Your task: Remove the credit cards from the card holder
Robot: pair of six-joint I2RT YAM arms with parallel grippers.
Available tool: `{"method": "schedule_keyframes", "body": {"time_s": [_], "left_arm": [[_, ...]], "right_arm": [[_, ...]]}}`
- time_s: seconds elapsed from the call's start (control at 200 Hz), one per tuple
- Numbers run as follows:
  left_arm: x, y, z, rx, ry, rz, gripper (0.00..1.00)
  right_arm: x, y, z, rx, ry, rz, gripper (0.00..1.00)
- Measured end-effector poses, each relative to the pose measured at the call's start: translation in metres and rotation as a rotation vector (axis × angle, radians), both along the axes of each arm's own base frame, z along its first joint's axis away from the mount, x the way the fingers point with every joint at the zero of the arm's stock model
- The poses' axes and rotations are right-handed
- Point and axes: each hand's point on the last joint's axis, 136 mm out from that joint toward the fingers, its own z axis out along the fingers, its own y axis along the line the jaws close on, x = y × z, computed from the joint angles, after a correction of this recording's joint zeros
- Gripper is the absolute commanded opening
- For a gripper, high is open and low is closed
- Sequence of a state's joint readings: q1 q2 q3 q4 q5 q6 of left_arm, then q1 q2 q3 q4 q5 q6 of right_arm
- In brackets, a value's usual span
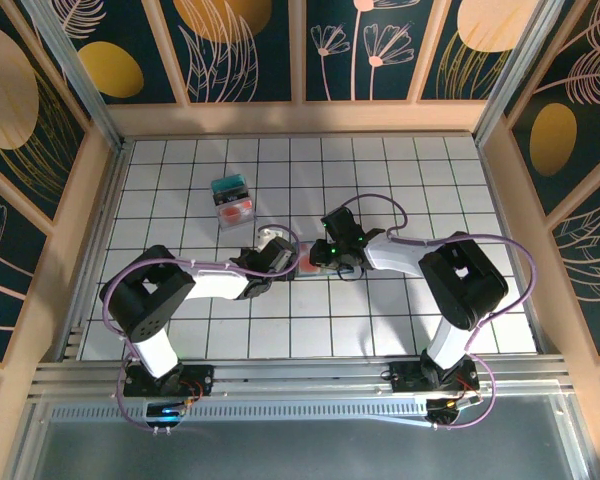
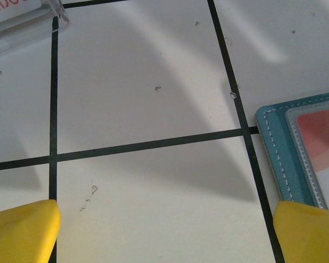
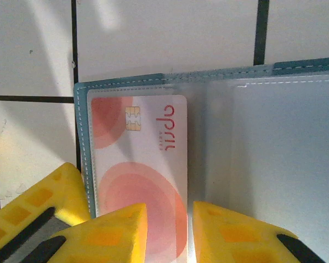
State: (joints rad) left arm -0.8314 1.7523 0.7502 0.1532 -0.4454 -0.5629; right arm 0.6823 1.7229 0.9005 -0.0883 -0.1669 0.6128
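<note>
Towards the back, left of centre, a clear case [image 1: 232,200] of teal and pink cards sits on the tiled tabletop [image 2: 142,71], well apart from the work. The left tool [image 2: 164,226] hovers low with its yellow fingers spread wide, holding nothing. One finger is just beside the stitched rim of the card holder [image 3: 126,80].

The holder lies open and flat near the middle of the tabletop, between the two tools. We judge it soft and light. It would likely slide or fold if tugged, so it wants pinning at that rim.

In its left panel, under a clear sleeve [image 3: 219,137], lies a white and pink credit card [image 3: 137,148]. We expect it to be thin, stiff, light and slick. The best hold looks to be its long edge nearest the centre fold, where the sleeve seems to open. In the right wrist view its long axis runs straight away from the fingers, chip end farthest.

The right tool [image 3: 171,215] sits over that edge with its jaws drawn close, a narrow gap between them. We cannot tell whether they pinch the card.
</note>
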Motion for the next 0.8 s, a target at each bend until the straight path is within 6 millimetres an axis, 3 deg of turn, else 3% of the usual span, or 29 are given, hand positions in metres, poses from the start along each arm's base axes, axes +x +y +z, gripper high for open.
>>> {"method": "schedule_keyframes", "body": {"time_s": [0.525,0.801], "left_arm": [[0.0,0.0,-0.0003,0.001,0.001,-0.001,0.99],[0.0,0.0,-0.0003,0.004,0.0,-0.004,0.99]], "right_arm": [[0.0002,0.0052,-0.0049,0.032,0.013,-0.006,0.32],[-0.0003,0.0088,-0.0008,0.197,0.033,-0.013,0.3]]}}
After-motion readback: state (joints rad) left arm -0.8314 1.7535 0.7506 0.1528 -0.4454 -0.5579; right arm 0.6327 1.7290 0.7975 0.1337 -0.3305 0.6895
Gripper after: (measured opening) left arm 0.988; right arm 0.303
